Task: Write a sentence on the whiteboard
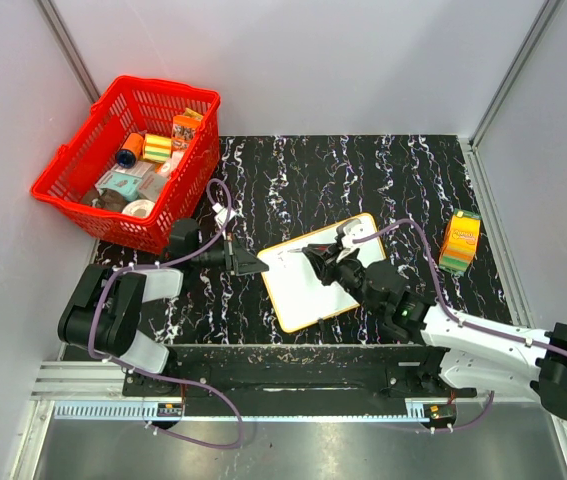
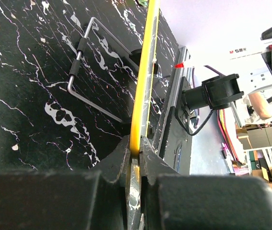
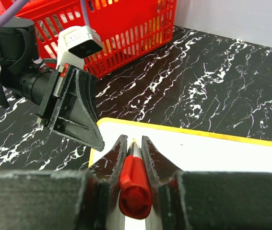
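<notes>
Whiteboard (image 1: 303, 295) is held tilted above the black marbled table (image 1: 393, 170), centre-front, skewed so one corner points at the left arm. No red sentence visible on the white surface in any view, so I judge writing not started, or the strokes are too faint to see. Left gripper (image 2: 136, 149) is closed right down on the board's yellow rim, pinching the edge nearest it and acting as anchor. Right gripper (image 3: 134, 140) is nearly closed around a red marker (image 3: 135, 184), barrel running between the fingers, tip pointing at the board near that left corner. Can't tell if the tip is touching. To do the step well: start at the top-left of the white area, light steady pressure into the board, marker close to square-on so the tip doesn't skid, small strokes, and leave room for a second line. The left clamp should hold firm against sideways drag, and the right wrist should stay clear of the left fingers, which sit just beside the tip. Readable text: none. The yellow-green-orange pack (image 1: 460, 242) at the table's right has print too small to read. Same for the cartons in the red basket (image 1: 188, 170) at far left.
</notes>
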